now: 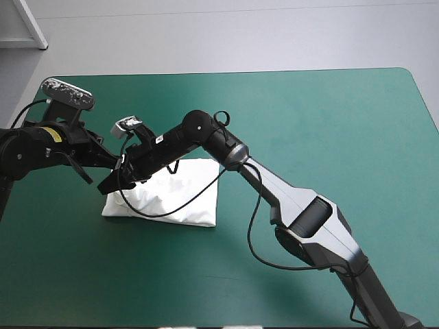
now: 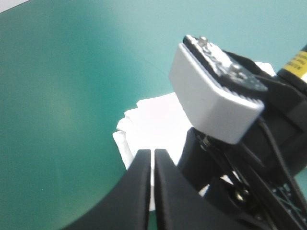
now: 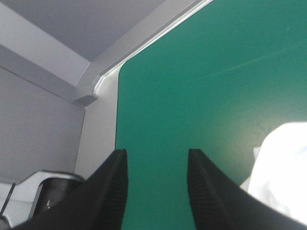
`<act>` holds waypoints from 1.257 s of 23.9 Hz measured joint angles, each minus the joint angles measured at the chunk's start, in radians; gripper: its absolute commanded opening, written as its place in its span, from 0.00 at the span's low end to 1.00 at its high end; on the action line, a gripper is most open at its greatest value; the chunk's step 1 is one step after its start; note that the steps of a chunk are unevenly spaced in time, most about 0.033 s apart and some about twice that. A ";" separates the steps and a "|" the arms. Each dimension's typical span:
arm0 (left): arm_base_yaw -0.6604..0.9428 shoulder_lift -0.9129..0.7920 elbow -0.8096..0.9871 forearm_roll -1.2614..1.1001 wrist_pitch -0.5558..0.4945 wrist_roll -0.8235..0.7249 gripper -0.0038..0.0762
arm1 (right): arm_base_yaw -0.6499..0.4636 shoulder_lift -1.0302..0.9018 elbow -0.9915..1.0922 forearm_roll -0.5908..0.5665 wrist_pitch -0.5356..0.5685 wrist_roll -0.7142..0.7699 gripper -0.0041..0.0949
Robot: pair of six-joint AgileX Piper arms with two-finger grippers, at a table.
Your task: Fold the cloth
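- T-shirt (image 1: pixel 195 199) lies as a folded white bundle on the worktop (image 1: pixel 329 123), left of centre; edges look squared, so the fold is judged nearly or fully done
- left end effector (image 2: pixel 152 153) narrowed to a slit above the bundle's left edge; white shows in the slit, but that is the T-shirt well below; it holds nothing
- right end effector (image 3: pixel 156 155) partly open and closing, nothing between its fingers; T-shirt just beside it, teal-green cover ahead; it reaches across the bundle from the right and is judged to be between grips
- the two end effectors crowd the same corner; contact between them is a risk
- cover plain, matte, bare apart from the T-shirt; no creases seen
- grey floor (image 1: pixel 240 34) beyond the far edge
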 measured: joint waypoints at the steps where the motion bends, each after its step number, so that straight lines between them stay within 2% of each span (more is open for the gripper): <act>1: 0.000 0.000 0.000 0.000 0.000 0.000 0.07 | -0.006 0.000 0.000 -0.006 0.025 0.013 0.29; 2: 0.000 0.000 0.000 0.000 0.001 0.000 0.07 | -0.013 -0.001 0.000 -0.030 0.041 0.041 0.29; 3: 0.000 0.000 0.000 -0.001 0.003 0.000 0.07 | -0.031 -0.006 0.000 -0.127 0.054 0.101 0.29; 7: 0.000 0.000 0.000 0.006 0.024 -0.003 0.07 | -0.060 -0.060 0.011 -0.395 0.060 0.212 0.29; 10: 0.000 0.000 0.000 0.028 0.040 -0.016 0.07 | -0.073 -0.141 0.047 -0.529 0.066 0.274 0.29; 17: 0.000 0.000 0.000 0.039 0.042 -0.025 0.07 | -0.121 -0.368 0.296 -0.575 0.041 0.302 0.29; 18: 0.000 0.000 0.000 0.039 0.043 -0.026 0.07 | -0.131 -0.389 0.358 -0.575 0.018 0.302 0.29; 20: 0.000 0.000 0.000 0.040 0.043 -0.026 0.07 | -0.172 -0.456 0.566 -0.556 -0.094 0.292 0.29; 21: 0.000 0.000 0.000 0.040 0.043 -0.026 0.07 | -0.205 -0.499 0.733 -0.495 -0.194 0.252 0.31; 22: 0.000 0.000 0.000 0.040 0.043 -0.026 0.07 | -0.222 -0.516 0.797 -0.459 -0.232 0.220 0.41; 23: 0.000 0.000 0.000 0.040 0.043 -0.026 0.07 | -0.250 -0.534 0.932 -0.345 -0.309 0.131 0.49; 24: 0.000 0.000 0.000 0.040 0.043 -0.026 0.07 | -0.259 -0.536 0.987 -0.294 -0.332 0.090 0.67; 25: 0.000 0.000 0.000 0.041 0.043 -0.026 0.07 | -0.269 -0.535 1.070 -0.178 -0.384 -0.005 0.77; 26: 0.000 0.000 0.000 0.041 0.044 -0.026 0.07 | -0.271 -0.528 1.105 -0.112 -0.416 -0.056 0.82; 28: 0.000 0.000 0.000 0.041 0.044 -0.026 0.07 | -0.271 -0.509 1.128 -0.046 -0.450 -0.098 0.80; 30: 0.000 0.000 0.000 0.041 0.044 -0.026 0.07 | -0.271 -0.482 1.130 -0.023 -0.466 -0.112 0.72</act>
